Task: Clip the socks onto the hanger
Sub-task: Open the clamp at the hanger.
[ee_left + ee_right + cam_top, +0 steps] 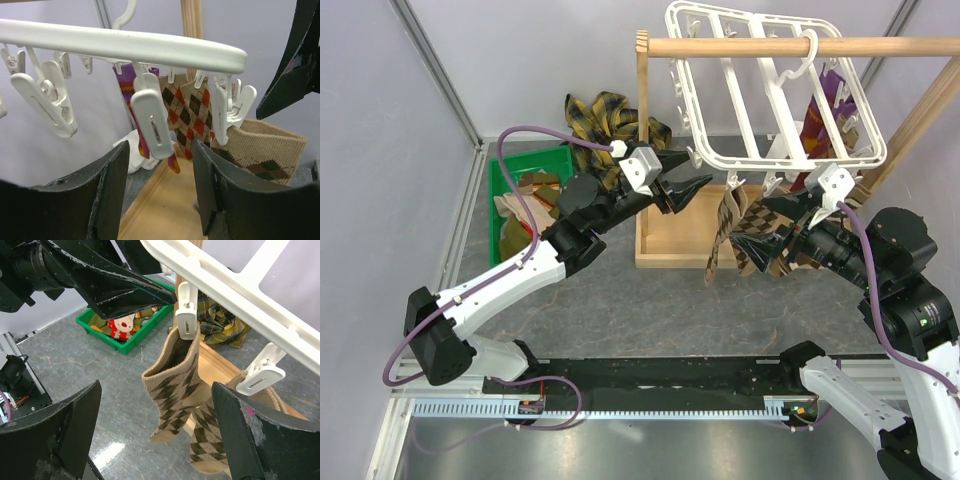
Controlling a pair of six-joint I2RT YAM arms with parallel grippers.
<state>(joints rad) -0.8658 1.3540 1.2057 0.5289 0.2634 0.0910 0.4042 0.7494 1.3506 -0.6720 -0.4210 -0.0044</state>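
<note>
The white grid hanger (760, 90) hangs by its hook from a wooden rod. A beige-brown argyle sock (182, 385) hangs from a white clip (186, 315), and a second one (215, 440) hangs beside it under another clip (260, 372). My left gripper (685, 190) is open just below the hanger's left edge; a free clip (152, 122) dangles with its lower end between its fingertips. Behind that clip hang red-brown argyle socks (190, 112) and a purple striped sock (127, 85). My right gripper (155, 435) is wide open and empty, facing the clipped socks (730, 225).
A green bin (525, 200) with more socks sits at the left. A yellow-and-black plaid cloth (605, 115) lies behind it. The rack's wooden tray (670, 245) lies under the hanger, with its post (642, 90) close to the left gripper.
</note>
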